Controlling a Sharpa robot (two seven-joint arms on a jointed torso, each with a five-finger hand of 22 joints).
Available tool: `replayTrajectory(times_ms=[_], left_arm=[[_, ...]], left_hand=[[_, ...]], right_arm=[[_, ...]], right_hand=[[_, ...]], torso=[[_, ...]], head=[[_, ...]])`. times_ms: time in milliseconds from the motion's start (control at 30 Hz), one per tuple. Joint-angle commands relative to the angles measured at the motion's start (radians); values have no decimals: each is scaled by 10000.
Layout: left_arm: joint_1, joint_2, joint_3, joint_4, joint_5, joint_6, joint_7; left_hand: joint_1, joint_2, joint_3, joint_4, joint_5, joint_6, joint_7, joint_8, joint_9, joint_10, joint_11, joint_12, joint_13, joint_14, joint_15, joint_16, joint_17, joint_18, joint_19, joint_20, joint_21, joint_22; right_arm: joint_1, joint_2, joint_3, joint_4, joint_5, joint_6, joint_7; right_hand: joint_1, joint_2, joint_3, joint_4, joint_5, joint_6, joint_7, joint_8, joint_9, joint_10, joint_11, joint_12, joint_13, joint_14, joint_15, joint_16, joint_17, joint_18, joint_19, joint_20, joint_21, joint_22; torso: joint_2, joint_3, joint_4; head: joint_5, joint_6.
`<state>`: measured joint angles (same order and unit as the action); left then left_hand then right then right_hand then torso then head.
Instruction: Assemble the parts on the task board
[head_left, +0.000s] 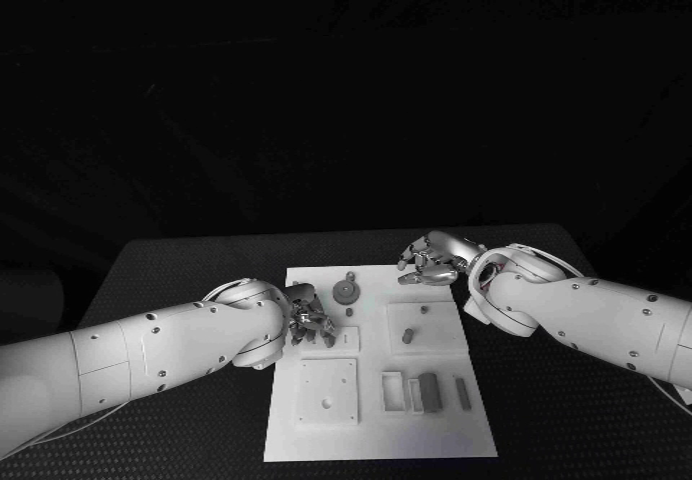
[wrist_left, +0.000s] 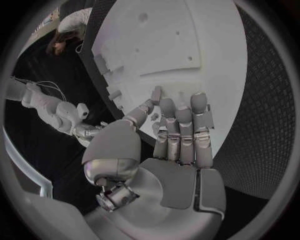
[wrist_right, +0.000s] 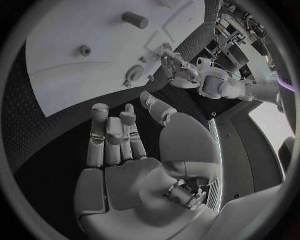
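The left hand (head_left: 306, 322) is hovering over the task board (head_left: 378, 440) near its left edge, fingers (wrist_left: 181, 125) curled and close together, most likely gripping a small grey part (wrist_left: 155, 93) at their tips. The right hand (head_left: 433, 258) is hanging over the board's far right corner, fingers (wrist_right: 109, 135) loosely extended, empty; a round grey part (head_left: 346, 290) is sitting between the two hands.

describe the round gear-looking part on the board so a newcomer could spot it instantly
Start at the white task board mid-table and go to its far end, between the two hands. The gear-like disc lies flat there, just beyond the left hand. It is the only round, dark piece; its neighbours are a small peg and a small white plate.
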<state>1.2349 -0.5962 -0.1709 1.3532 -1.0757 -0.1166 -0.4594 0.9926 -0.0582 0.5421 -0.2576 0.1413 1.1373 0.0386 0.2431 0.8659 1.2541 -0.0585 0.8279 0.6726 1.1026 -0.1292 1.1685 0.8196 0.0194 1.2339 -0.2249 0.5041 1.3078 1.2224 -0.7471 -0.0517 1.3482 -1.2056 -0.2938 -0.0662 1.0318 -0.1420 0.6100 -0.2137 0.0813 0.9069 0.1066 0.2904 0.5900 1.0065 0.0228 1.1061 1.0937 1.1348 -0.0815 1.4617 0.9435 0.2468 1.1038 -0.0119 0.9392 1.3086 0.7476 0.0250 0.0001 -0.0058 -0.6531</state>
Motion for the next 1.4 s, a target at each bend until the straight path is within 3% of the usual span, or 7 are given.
replayTrajectory(times_ms=[33, 667, 1000, 1300, 1400], left_arm=[[-92, 13, -73, 95, -102, 601, 28], [-98, -54, -80, 277, -700, 637, 41], [-98, -86, -79, 258, -610, 197, 340], [-97, -89, -78, 197, -117, -119, 639], [-97, -96, -78, 199, -109, -91, 653]], left_hand=[[236, 193, 292, -294, 53, 72, 24, 69, 3, 16, -86, 53, -14, -26, -28, 25, -17, 162, 53, -24, -26, 216], [300, 148, 297, -281, 172, 102, 17, 71, 11, 35, -93, 73, -32, -17, -27, 57, -51, 163, 73, -25, -21, 216], [225, 145, 258, -212, 115, 92, 25, 55, 12, 37, -86, 75, -53, -16, -28, 64, -89, 155, 87, -19, -30, 207], [102, 37, 253, -91, -441, -410, 203, -311, -189, -78, 76, 2, -161, -104, -3, 13, -268, 130, 27, 4, -167, 183], [39, -62, 219, 9, -805, -416, 225, -347, -240, -99, 95, 16, -172, -126, -2, 35, -303, 129, 27, 4, -191, 190]], right_arm=[[-8, -3, 1, 10, 6, 106, 113], [-12, -21, 1, 16, 29, 100, 118], [-13, -24, 1, -7, 73, 90, 135], [-13, -24, 1, -13, 77, 90, 138], [-13, -25, 1, -16, 79, 96, 135]], right_hand=[[-92, 5, -3, 41, -25, 190, 260, -59, -4, -79, -9, 13, -13, -80, -24, -62, -13, 150, -61, 29, -42, 159], [-109, -3, -5, 65, -24, 191, 259, -62, -3, -81, -10, 17, -20, -81, -24, -62, -14, 150, -62, 28, -44, 160], [-118, -2, -5, 81, -23, 190, 259, -64, -4, -82, -10, 19, -23, -82, -25, -62, -15, 150, -62, 27, -46, 160], [-125, -3, -5, 91, -23, 185, 260, -67, -4, -84, -10, 20, -26, -83, -25, -63, -16, 150, -63, 26, -47, 160], [-125, -5, -5, 93, -23, 184, 260, -69, -5, -84, -10, 20, -27, -83, -25, -63, -16, 150, -64, 26, -48, 160]], torso=[[2, 3, 2], [4, 2, -4], [8, 2, -5], [2, 4, 0], [2, 1, -2]], head=[[-4, -8], [-7, -9], [-15, 14], [-10, 37], [-13, 38]])
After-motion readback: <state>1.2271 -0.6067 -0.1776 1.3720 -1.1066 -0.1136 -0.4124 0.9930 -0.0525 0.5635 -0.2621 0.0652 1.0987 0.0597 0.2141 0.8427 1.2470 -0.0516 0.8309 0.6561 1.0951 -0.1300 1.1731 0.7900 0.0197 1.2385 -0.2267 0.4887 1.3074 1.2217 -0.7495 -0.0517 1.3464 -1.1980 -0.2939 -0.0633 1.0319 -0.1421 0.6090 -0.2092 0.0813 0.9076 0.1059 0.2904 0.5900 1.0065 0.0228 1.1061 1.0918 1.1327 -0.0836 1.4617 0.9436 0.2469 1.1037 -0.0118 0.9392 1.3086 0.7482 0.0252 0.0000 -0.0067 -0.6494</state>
